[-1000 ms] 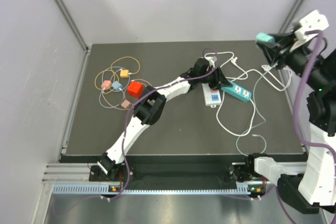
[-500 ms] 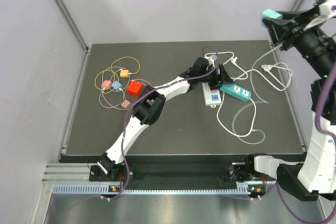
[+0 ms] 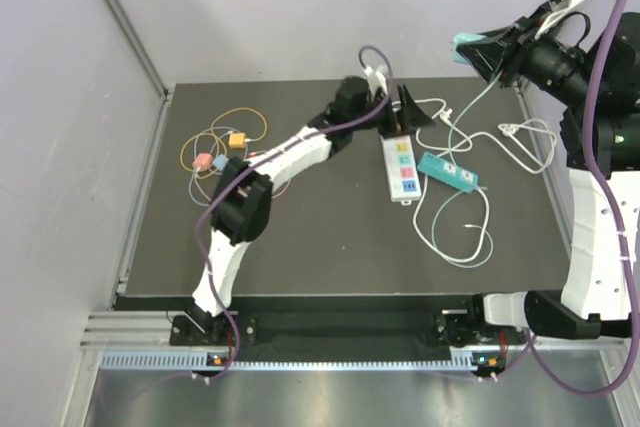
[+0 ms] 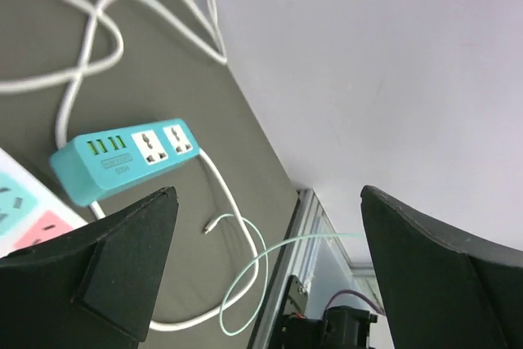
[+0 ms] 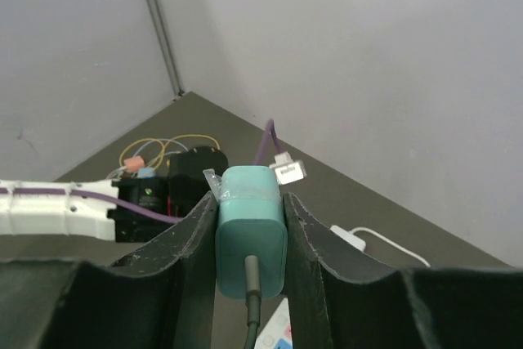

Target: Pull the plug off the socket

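Right tool [image 5: 250, 226] is clenched on the plug [image 5: 250, 239], fingers pressed flat against both sides of the teal body, and the whole lot hangs high in the air beyond the far right corner of the tabletop [image 3: 300, 237], clear of any socket. I'd judge that plug a light, rigid plastic block with smooth, slightly slippery faces, so the broad sides are the place to grip. The thin cord [image 3: 487, 87] is the wrong place: it looks limp and would only stretch. Left tool [image 4: 265, 202] is released, fingers spread wide, hovering over the far end of the white strip [image 3: 399, 169], with the teal strip [image 4: 122, 161] just beside it. Both strips look light enough to lift with a tug, so bracing them makes sense. The right wrist camera gives me the grip itself, which overhead is just a teal speck. Overhead gives me the height and the cord trailing down. The left wrist camera shows the teal strip's two sockets empty. No view shows me the prongs.
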Robot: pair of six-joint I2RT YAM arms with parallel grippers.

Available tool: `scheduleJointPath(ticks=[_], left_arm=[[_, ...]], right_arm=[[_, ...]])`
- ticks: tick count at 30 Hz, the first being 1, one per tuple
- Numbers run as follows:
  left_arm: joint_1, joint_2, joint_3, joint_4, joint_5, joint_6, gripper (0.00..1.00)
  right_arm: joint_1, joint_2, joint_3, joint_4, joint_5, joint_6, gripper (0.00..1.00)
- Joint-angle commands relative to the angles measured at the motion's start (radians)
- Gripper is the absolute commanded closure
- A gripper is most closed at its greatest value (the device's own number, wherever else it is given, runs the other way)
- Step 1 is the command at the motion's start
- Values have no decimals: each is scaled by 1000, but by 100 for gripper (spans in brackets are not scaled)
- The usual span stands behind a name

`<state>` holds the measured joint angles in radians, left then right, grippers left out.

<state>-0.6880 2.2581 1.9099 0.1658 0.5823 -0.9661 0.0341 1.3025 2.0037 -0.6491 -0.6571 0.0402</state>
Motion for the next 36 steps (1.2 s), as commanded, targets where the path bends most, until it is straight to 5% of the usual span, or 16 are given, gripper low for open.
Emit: scheduleJointPath(ticks=[1, 8, 17, 25, 36], left_arm=[[38, -236, -31, -70, -30, 156, 2], [73, -576, -264, -331, -263, 502, 1], [157, -1050, -584, -462, -521, 639, 1], [162, -1480, -761, -575, -697, 658, 1], [162, -1888, -881, -660, -779, 596, 1]], right_arm=[[42, -13, 15, 98, -49, 59, 100], [248, 56, 58, 77, 51, -5, 100], [429, 197, 205, 195, 74, 89, 100], [573, 431, 395, 261, 172, 141, 100], [832, 652, 610, 715, 557, 77, 100]])
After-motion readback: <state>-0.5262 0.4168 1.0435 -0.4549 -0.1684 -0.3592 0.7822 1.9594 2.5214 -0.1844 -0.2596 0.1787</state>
